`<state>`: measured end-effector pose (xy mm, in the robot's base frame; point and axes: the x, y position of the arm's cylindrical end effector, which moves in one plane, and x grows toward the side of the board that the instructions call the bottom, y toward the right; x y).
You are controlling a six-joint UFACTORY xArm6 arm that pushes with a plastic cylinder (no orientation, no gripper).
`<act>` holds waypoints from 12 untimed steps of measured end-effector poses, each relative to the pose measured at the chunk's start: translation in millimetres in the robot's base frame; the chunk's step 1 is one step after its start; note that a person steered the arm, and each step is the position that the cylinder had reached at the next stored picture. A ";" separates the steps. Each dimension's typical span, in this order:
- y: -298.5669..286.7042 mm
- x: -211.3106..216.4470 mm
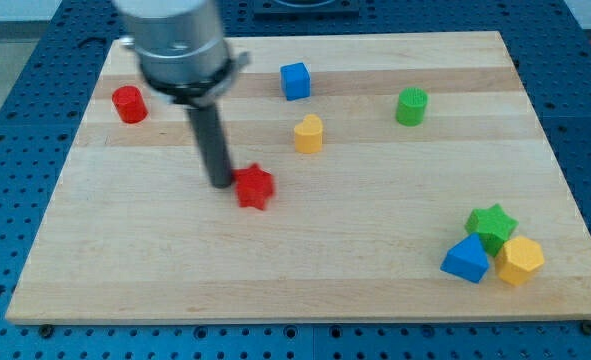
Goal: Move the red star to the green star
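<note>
No pincer on this rig, so no grip state: my tip [221,183] touches the red plastic star [255,187] on its view-left side, green plastic star [491,226] well off to view-right and lower on the wooden tabletop [375,250], so push rightward, angled slightly down, staying behind the star's centre.

Pale wood tabletop [375,200], smooth with visible grain (matt finish); red star [255,187] and green star [491,225], matt plastic-looking; rod [213,140], dark and matt.
</note>
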<state>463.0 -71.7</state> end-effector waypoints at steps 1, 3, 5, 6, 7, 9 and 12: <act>89.4 17.8; 120.3 20.6; 35.5 42.2; 65.4 51.4; 128.6 42.6; 115.8 42.0; 75.9 68.3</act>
<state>531.3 4.2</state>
